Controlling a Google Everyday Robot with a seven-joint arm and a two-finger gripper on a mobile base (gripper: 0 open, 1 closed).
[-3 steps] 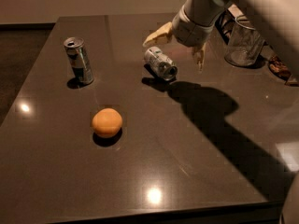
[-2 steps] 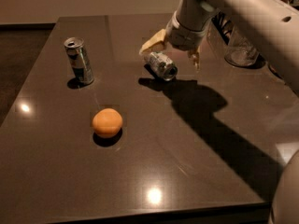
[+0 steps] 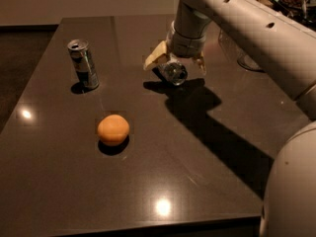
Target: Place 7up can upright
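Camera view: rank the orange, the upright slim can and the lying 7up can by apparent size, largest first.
1. Slim can, tallest.
2. Orange, close to it and nearer the camera, so these two are unsure.
3. 7up can, smallest as seen, partly hidden beneath the open gripper straddling it.

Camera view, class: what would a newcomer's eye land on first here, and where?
The big pale arm reaching in from the right, its tool open astride the 7up can, which lies on its side toward the far edge of the table. Then the bright orange at left-centre, with a slim can standing upright behind it.
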